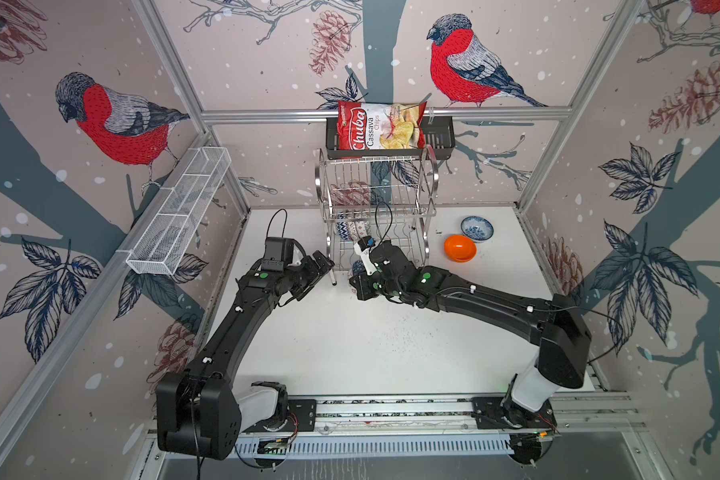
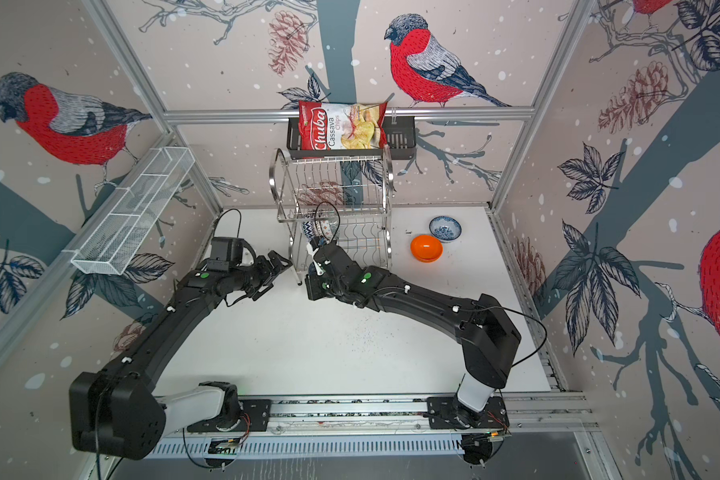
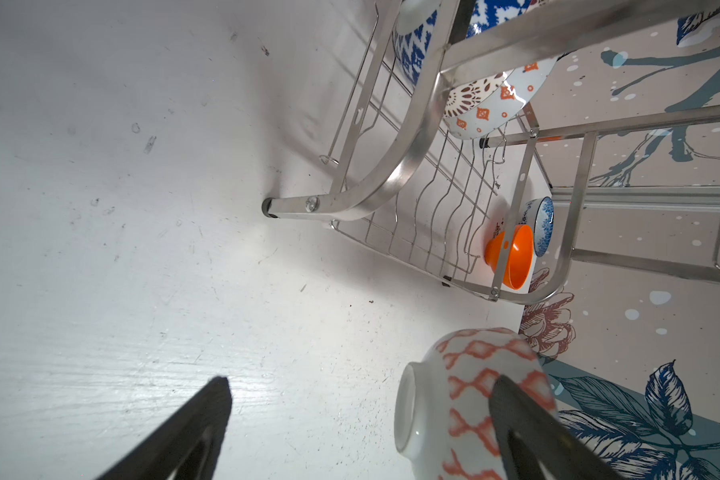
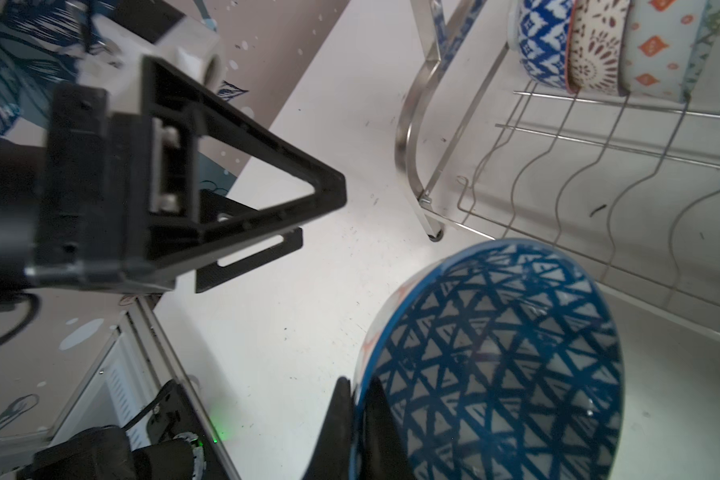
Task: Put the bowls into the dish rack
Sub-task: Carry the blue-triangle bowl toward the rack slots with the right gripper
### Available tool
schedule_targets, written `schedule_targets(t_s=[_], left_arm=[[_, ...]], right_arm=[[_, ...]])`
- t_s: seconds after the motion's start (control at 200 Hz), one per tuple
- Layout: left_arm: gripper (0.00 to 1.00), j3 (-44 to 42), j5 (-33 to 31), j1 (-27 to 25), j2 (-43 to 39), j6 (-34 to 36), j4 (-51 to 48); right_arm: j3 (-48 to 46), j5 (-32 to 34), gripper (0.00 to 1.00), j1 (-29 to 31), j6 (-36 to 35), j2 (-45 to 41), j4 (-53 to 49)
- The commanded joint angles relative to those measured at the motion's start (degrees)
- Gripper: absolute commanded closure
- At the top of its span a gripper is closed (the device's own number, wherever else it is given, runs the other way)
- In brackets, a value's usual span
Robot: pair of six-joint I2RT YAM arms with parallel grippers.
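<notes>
White tabletop (image 1: 350, 345) fills most of what I see, with the steel dish rack (image 1: 377, 208) standing at the back of it. Both wire tiers are visible from above.

My left gripper (image 1: 323, 264) hovers just beside the rack's front left foot, its jaws spread wide with nothing between them. My right gripper (image 4: 356, 386) is clamped on the rim of the lattice bowl (image 4: 495, 353), one finger inside and one outside. I am holding it just in front of the lower tier, near that same foot. The inside of the bowl is dark blue triangles. Through the left wrist camera its outside is orange on white.

The racked bowls (image 4: 595, 50) stand on edge, nested together, at the left end of the lower tier. To the right of the rack, the orange bowl (image 1: 459, 248) and the floral bowl (image 1: 476, 228) sit on the table just beside each other.
</notes>
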Motion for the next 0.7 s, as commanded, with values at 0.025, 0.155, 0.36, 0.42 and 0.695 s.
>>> schedule_targets(t_s=[0.025,0.155,0.36,0.42,0.695], left_arm=[[0.03,0.33,2.07,0.1,1.09,-1.12,2.53],[0.03,0.52,3.62,0.12,2.09,-1.75,4.08],[0.03,0.36,4.95,0.19,2.91,-2.11,5.02],[0.03,0.17,5.21,0.19,3.08,-2.24,5.18],[0.03,1.2,5.22,0.27,4.87,-1.54,4.49]], right_arm=[[-0.06,-4.7,1.0,-2.53,3.13,0.4,10.52],[1.58,-6.8,1.0,-4.83,5.0,3.19,12.9],[1.65,-10.69,1.0,-9.21,10.02,6.48,18.72],[1.93,-10.48,1.0,-9.93,10.13,7.06,19.56],[-0.51,-12.18,1.0,-13.35,14.98,7.88,25.35]])
